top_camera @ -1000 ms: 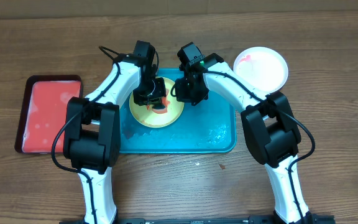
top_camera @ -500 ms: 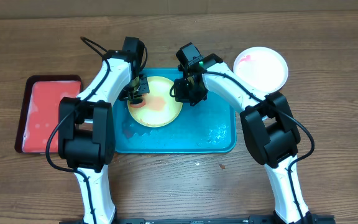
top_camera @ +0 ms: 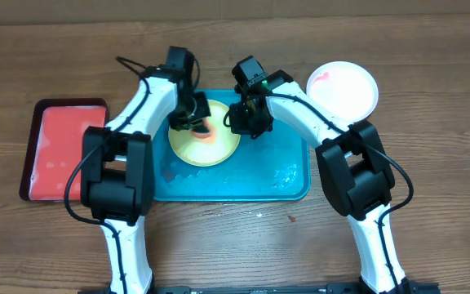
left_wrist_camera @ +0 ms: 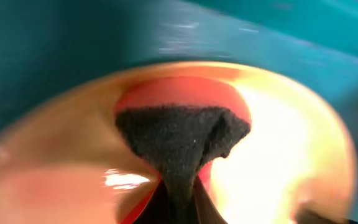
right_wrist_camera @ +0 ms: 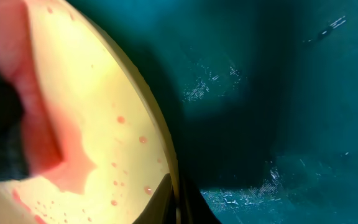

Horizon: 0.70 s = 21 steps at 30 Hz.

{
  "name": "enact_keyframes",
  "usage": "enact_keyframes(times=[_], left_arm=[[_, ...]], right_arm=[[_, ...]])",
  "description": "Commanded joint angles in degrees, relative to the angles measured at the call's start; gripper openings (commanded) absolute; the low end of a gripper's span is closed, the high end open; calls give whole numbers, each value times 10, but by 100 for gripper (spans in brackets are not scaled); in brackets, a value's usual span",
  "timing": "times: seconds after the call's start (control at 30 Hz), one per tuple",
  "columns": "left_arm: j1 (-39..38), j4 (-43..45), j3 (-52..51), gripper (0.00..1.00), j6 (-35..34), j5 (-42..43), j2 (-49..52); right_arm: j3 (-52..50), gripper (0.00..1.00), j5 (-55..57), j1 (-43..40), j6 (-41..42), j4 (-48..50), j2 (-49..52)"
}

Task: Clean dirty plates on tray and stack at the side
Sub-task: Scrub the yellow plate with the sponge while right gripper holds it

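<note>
Yellow-green plate [top_camera: 212,152]: on teal tray [top_camera: 276,175], 10 o'clock. Left gripper [top_camera: 197,124] jaws held dark sponge [left_wrist_camera: 179,140] on plate; right gripper [top_camera: 243,124] jaws pinched rim, 3 o'clock. White plate [top_camera: 343,88]: tabletop [top_camera: 431,204], 1 o'clock. Red tray [top_camera: 59,149]: 9 o'clock.

Red tray [top_camera: 64,151] with dark rim lay at left-centre of overhead frame on wooden counter [top_camera: 431,204], long side running top to bottom, pale blotches on red surface. Red sponge [left_wrist_camera: 182,96] with dark scouring face filled centre of left wrist frame.
</note>
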Motion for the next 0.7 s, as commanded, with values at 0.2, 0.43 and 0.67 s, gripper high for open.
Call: enact_keyframes(times=[0.2, 0.43, 0.67], left_arm=[[-52, 10, 7, 4, -1, 39, 17], [-42, -66, 7, 4, -1, -42, 17], [-31, -146, 7, 4, -2, -198, 17]], right_arm=[[-7, 4, 16, -2, 2, -2, 7], [-7, 4, 16, -2, 0, -3, 7], [-7, 4, 16, -2, 0, -3, 7]])
